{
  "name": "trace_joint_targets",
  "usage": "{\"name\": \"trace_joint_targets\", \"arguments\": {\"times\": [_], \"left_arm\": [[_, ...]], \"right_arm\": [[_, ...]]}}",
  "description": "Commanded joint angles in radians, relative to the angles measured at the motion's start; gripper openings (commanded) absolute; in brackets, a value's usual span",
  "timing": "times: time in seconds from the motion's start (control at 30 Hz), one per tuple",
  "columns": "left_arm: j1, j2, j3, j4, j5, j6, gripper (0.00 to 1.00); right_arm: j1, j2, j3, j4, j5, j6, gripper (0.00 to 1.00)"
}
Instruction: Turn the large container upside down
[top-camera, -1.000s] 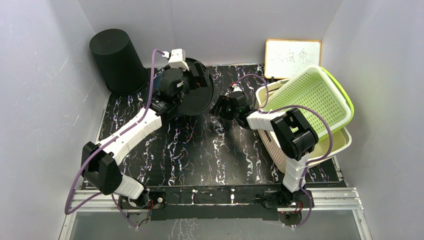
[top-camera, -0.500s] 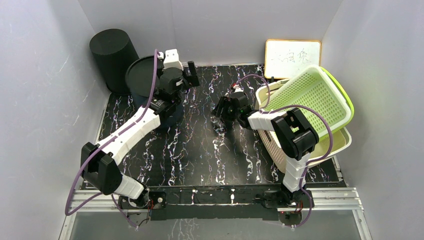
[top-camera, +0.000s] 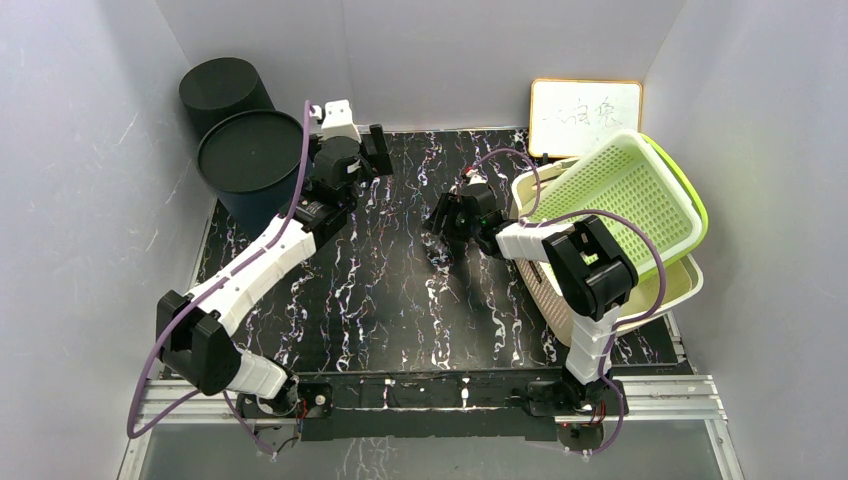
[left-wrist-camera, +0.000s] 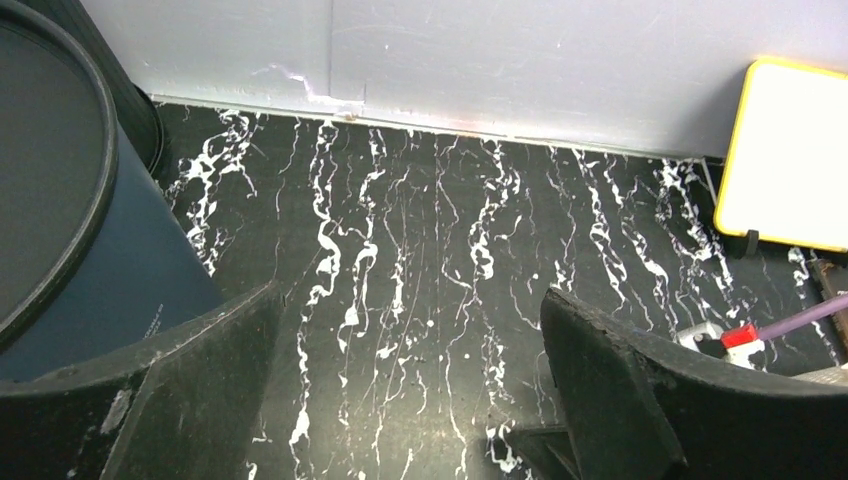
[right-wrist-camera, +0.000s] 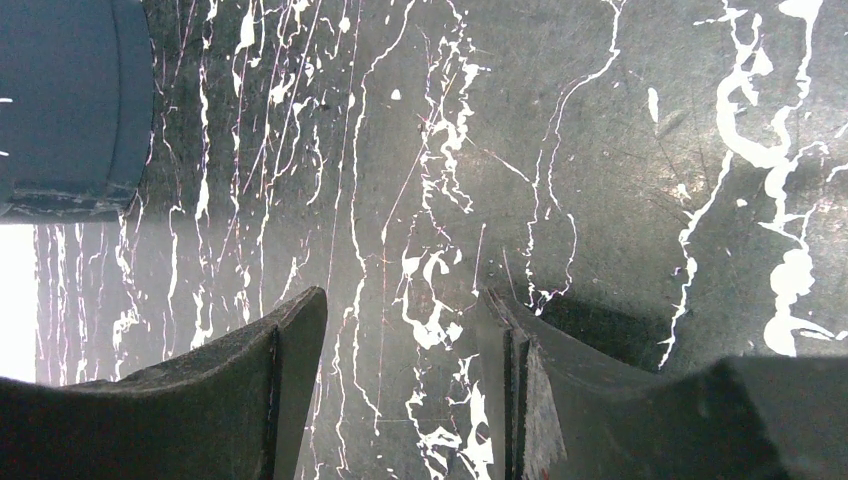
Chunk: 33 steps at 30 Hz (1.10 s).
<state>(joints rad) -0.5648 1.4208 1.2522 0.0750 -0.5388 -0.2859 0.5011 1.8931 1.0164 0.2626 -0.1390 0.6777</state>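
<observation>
Large container (top-camera: 250, 155): stood free, counter (top-camera: 400, 300) back-left. Left hand (left-wrist-camera: 410, 400): spread, empty, just beside it. Right hand (right-wrist-camera: 400, 400): parted, empty, parked clear.

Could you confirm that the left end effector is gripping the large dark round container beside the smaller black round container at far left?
Not quite: the left wrist view shows the left end effector open and empty. The large dark round container does stand beside the smaller black round container at far left.
</observation>
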Motion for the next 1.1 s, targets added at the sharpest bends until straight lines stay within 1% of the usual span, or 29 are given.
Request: {"name": "trace_joint_targets", "arguments": {"times": [0.0,0.1,0.17,0.27,0.33,0.37,0.4,0.43,0.47,0.57,0.63,0.77,0.8,0.87,1.07], "left_arm": [[0.006,-0.046,0.067,-0.110,0.035,0.025,0.98],[0.006,-0.038,0.139,-0.252,0.102,0.053,0.99],[0.007,-0.043,0.139,-0.287,0.114,0.077,0.98],[0.016,-0.048,0.080,-0.204,0.147,0.102,0.99],[0.037,-0.038,0.022,-0.073,0.220,0.103,0.98],[0.050,-0.019,-0.005,-0.023,0.249,0.103,0.98],[0.060,0.005,-0.022,0.020,0.270,0.103,0.98],[0.069,0.038,-0.025,0.049,0.277,0.110,0.98],[0.075,0.070,-0.022,0.070,0.276,0.119,0.98],[0.085,0.142,-0.028,0.160,0.259,0.154,0.98],[0.094,0.171,-0.042,0.226,0.220,0.177,0.98],[0.130,0.229,-0.037,0.247,0.090,0.172,0.99],[0.136,0.237,-0.051,0.271,0.015,0.177,0.98],[0.157,0.246,-0.079,0.312,-0.089,0.175,0.98],[0.261,0.243,-0.135,0.291,-0.213,0.107,0.98]], "right_arm": [[-0.006,-0.045,0.024,0.001,-0.018,-0.042,0.54],[-0.004,-0.052,0.059,-0.041,-0.016,-0.075,0.55],[-0.003,-0.063,0.085,-0.074,-0.011,-0.096,0.55],[0.002,-0.092,0.108,-0.113,0.007,-0.119,0.55],[0.005,-0.115,0.117,-0.136,0.030,-0.131,0.57],[0.005,-0.126,0.123,-0.147,0.042,-0.139,0.62],[0.005,-0.137,0.129,-0.161,0.057,-0.146,0.81],[0.005,-0.145,0.134,-0.172,0.073,-0.155,0.96],[0.005,-0.161,0.137,-0.180,0.089,-0.165,0.98],[0.004,-0.210,0.137,-0.200,0.123,-0.188,0.98],[0.003,-0.232,0.132,-0.205,0.132,-0.197,0.98],[-0.008,-0.238,0.133,-0.221,0.092,-0.202,0.98],[-0.010,-0.240,0.132,-0.225,0.084,-0.202,0.98],[-0.010,-0.243,0.119,-0.218,0.074,-0.202,0.98],[-0.010,-0.281,0.045,-0.157,0.061,-0.228,0.98]]}}
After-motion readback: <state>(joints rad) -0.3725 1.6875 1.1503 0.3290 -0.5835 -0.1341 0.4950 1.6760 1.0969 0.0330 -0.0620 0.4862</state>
